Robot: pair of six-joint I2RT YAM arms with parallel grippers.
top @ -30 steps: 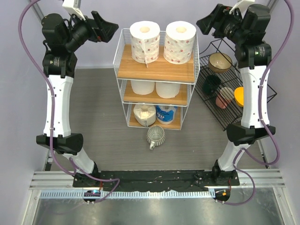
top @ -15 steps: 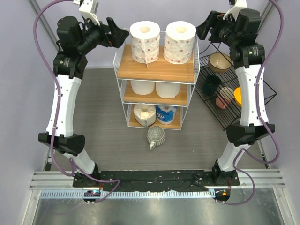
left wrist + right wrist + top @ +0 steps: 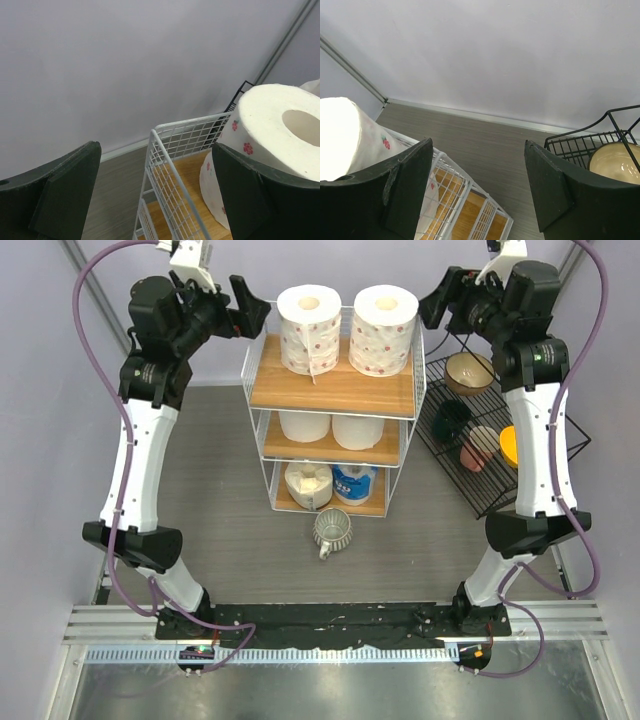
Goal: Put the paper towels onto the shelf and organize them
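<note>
The shelf [image 3: 331,388] of white wire holds all the paper towels. Two red-dotted rolls [image 3: 309,328] [image 3: 384,328] stand on the top board, two plain white rolls [image 3: 304,426] on the middle one, and a cream ragged roll [image 3: 308,484] and a blue-wrapped roll [image 3: 354,483] on the bottom. My left gripper [image 3: 252,308] hovers open at the shelf's top left corner, empty. In the left wrist view the left gripper [image 3: 157,185] straddles the shelf's wire edge [image 3: 170,170], beside a dotted roll [image 3: 280,130]. My right gripper [image 3: 437,300] is open and empty at the top right corner. In the right wrist view it [image 3: 477,175] is over the shelf's corner [image 3: 455,200].
A grey ribbed mug [image 3: 332,530] stands on the grey table in front of the shelf. A black wire rack [image 3: 480,440] with bowls [image 3: 469,373] leans at the right, close under my right arm, and shows in the right wrist view [image 3: 590,145]. Purple walls close in behind.
My left arm has moved slightly right and down, bringing its gripper to the shelf's top left corner. The right gripper has shifted slightly down. The rolls have not moved.
</note>
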